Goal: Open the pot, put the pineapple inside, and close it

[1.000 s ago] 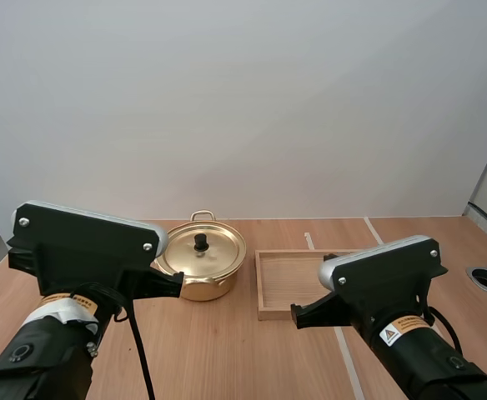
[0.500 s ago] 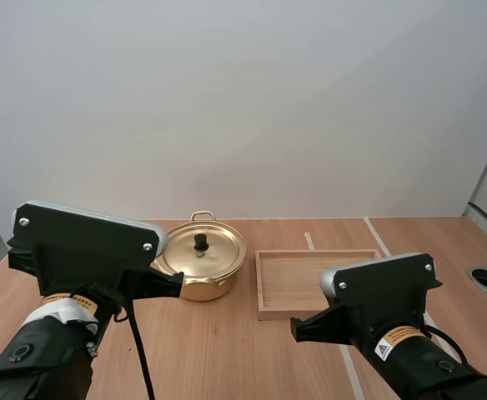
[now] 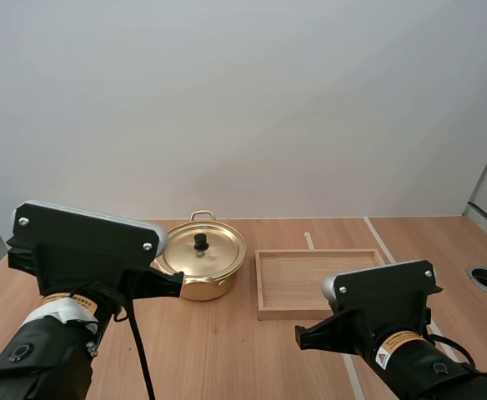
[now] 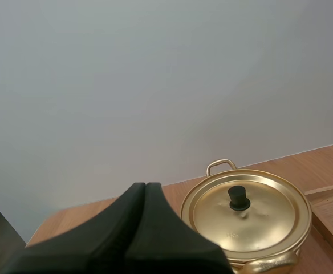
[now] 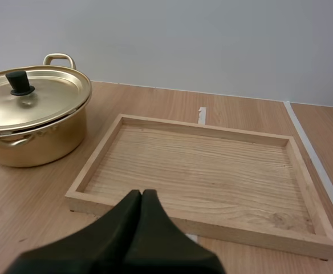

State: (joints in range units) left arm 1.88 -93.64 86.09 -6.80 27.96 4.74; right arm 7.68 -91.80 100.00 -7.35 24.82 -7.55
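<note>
Left of the wooden tray (image 3: 298, 314), a gold pot (image 3: 202, 287) is set on the table (image 3: 227, 350), lid (image 3: 218, 252) on. The left gripper (image 4: 145, 186) and right gripper (image 5: 142, 193) are closed, empty. The lid is judged light, stiff, slippery; its black knob (image 3: 201, 242) is best pinched.

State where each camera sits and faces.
High view: behind and above the robot, facing forward-down over the table; left arm and right arm show.
Left wrist view: on its arm, facing the pot past the shut left gripper.
Right wrist view: on its arm, facing the wooden tray past the shut right gripper.
All share the pot.
</note>
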